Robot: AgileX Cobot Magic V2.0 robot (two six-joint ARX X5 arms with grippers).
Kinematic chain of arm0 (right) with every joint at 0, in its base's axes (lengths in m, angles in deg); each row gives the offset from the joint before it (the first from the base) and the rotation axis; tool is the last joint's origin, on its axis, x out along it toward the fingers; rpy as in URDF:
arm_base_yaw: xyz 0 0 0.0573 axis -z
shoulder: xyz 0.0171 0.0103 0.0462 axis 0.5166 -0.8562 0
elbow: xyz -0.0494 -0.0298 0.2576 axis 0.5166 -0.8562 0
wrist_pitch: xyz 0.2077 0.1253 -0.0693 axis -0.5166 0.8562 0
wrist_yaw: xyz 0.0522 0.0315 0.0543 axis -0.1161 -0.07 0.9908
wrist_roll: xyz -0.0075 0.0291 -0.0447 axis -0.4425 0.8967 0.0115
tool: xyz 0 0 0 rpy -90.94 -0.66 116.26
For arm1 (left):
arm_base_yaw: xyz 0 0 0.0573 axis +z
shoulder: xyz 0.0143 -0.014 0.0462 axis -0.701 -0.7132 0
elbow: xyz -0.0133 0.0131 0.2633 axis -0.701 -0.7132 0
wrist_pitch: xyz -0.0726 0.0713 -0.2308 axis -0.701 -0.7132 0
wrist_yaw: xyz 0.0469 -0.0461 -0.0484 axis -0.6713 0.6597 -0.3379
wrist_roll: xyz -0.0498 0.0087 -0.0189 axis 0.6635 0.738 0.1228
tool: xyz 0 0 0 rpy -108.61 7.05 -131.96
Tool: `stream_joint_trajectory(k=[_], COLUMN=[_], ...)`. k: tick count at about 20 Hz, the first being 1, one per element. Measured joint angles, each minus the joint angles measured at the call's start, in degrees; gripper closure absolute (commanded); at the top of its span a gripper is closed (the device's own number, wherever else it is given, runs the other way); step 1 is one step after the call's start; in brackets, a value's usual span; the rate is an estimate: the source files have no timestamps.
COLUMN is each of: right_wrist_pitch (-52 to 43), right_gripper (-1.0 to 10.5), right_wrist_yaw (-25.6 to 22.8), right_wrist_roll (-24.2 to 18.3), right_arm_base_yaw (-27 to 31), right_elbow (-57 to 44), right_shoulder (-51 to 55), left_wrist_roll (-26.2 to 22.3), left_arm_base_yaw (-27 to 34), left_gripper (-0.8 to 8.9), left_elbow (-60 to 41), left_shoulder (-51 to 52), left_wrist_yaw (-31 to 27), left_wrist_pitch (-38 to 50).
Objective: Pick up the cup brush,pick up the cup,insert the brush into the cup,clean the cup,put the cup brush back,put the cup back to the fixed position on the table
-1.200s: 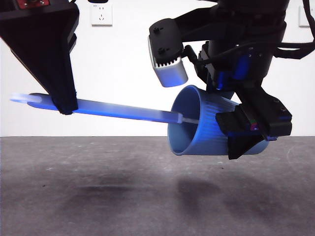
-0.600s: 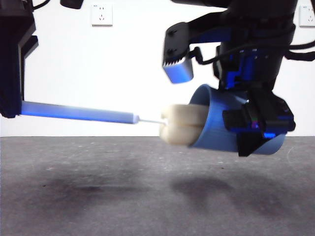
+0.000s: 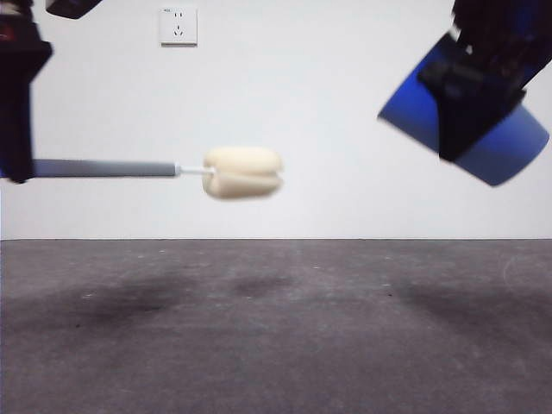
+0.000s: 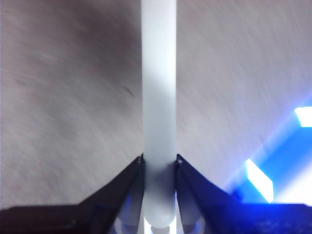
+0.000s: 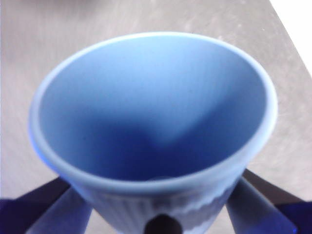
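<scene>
The left gripper [image 4: 159, 163] has its jaws clamped on the cup brush [image 3: 155, 169], held level at the left with the sponge head clear of the cup [image 3: 466, 116]. The right gripper [image 5: 161, 214] grips that cup, tilted, high at right. Judging by this, cleaning looks finished; both returns to the counter [image 3: 276, 345] remain. Nothing stands on the counter below them; a wall socket [image 3: 178, 26] sits behind.

In the front view, the left end effector [image 3: 19, 103] is cut off at the nine o'clock edge, hiding the cup brush [image 3: 172, 169] handle's looped end. The cup [image 3: 466, 116] is blurred, its rim cut off at one o'clock by the right end effector [image 3: 483, 86].
</scene>
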Motion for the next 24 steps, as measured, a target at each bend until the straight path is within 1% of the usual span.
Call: stream_joint_trajectory(k=[2, 6, 8, 10, 13, 18, 20, 24], right_wrist_pitch=[-1.0, -5.3, -6.8, -7.2, -7.5, -8.8, -8.8, -8.8], right_gripper=[9.6, 9.6, 9.6, 9.6, 9.6, 9.6, 9.6, 9.6], right_wrist_yaw=[2.8, 8.2, 9.9, 10.0, 10.0, 12.1, 12.8, 13.0], right_wrist_roll=[4.6, 12.1, 14.8, 16.0, 16.7, 17.3, 17.4, 18.1], right_arm_base_yaw=[0.9, 0.9, 0.9, 0.9, 0.9, 0.9, 0.9, 0.9], right_elbow=[0.0, 0.0, 0.0, 0.0, 0.0, 0.0, 0.0, 0.0], right_shoulder=[3.6, 10.6, 12.6, 13.7, 13.8, 13.8, 13.8, 13.8], left_wrist_roll=[5.5, 19.8, 25.3, 29.3, 32.2, 33.6, 34.7, 36.8], left_arm_base_yaw=[1.7, 3.0, 3.0, 2.9, 1.8, -1.9, -2.8, -2.8], left_gripper=[8.23, 8.22, 8.22, 8.22, 8.22, 8.22, 8.22, 8.22], left_elbow=[0.0, 0.0, 0.0, 0.0, 0.0, 0.0, 0.0, 0.0], left_shoulder=[0.0, -2.5, -5.6, -8.8, -14.4, -24.5, -27.0, -29.7], left_wrist_yaw=[0.0, 0.0, 0.0, 0.0, 0.0, -0.5, -0.6, -1.7], left_wrist_pitch=[6.1, 19.2, 23.1, 25.3, 26.7, 31.1, 32.9, 33.4])
